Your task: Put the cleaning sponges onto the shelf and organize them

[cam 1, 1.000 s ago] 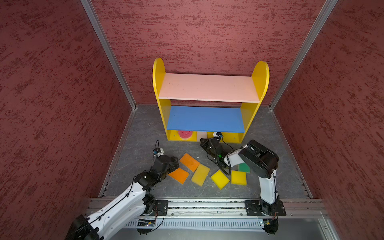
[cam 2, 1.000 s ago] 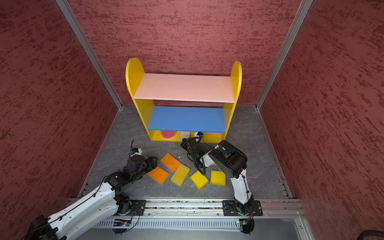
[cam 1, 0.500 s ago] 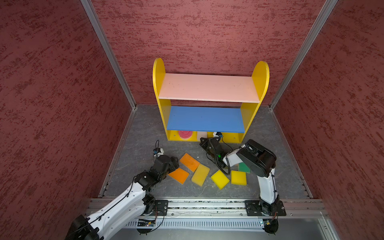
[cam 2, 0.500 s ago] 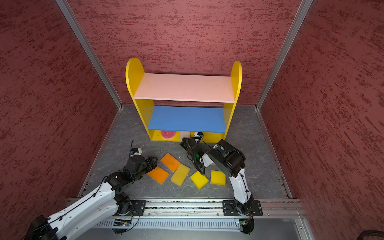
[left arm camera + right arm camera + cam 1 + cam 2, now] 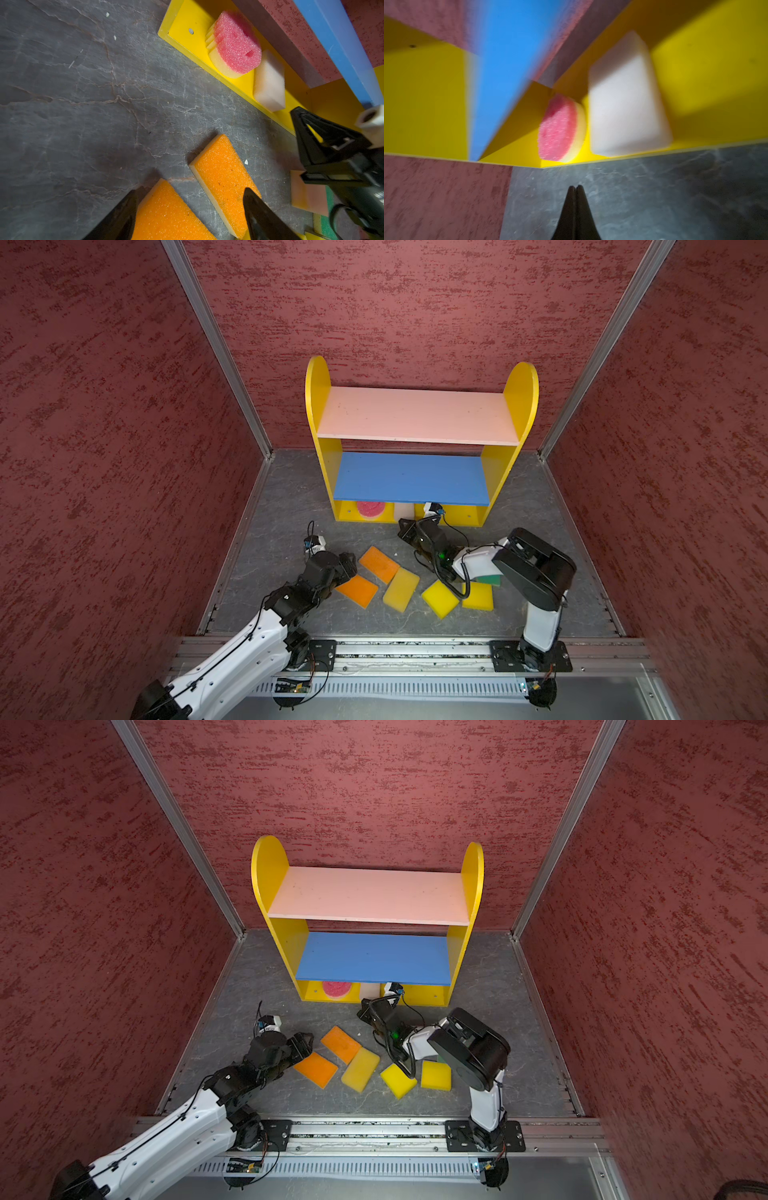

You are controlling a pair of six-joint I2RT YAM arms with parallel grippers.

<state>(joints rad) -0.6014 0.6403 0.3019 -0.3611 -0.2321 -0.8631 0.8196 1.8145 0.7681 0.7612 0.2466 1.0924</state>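
The shelf [image 5: 318, 381] stands at the back; on its yellow base lie a round red-pink sponge [image 5: 370, 508] and an off-white sponge [image 5: 403, 511]. On the floor lie two orange sponges [image 5: 379, 564] [image 5: 357, 591], three yellow ones [image 5: 401, 590] [image 5: 441, 599] [image 5: 478, 596], a green-topped one [image 5: 494, 580] and a peach one [image 5: 307, 195]. My left gripper [image 5: 349, 566] [image 5: 191, 190] is open, its fingers straddling a corner of the nearer orange sponge [image 5: 166, 216]. My right gripper [image 5: 405, 529] [image 5: 575, 186] is shut and empty, just in front of the base near the off-white sponge [image 5: 627, 99].
Red textured walls [image 5: 124, 448] close in the grey floor [image 5: 282, 510] on three sides. A metal rail [image 5: 415, 649] carrying both arm bases runs along the front. The right arm's elbow [image 5: 536, 568] hangs over the green-topped sponge.
The right arm's elbow has shifted slightly and its wrist view is motion-blurred; its gripper stays shut by the shelf base. The left arm has not visibly moved.
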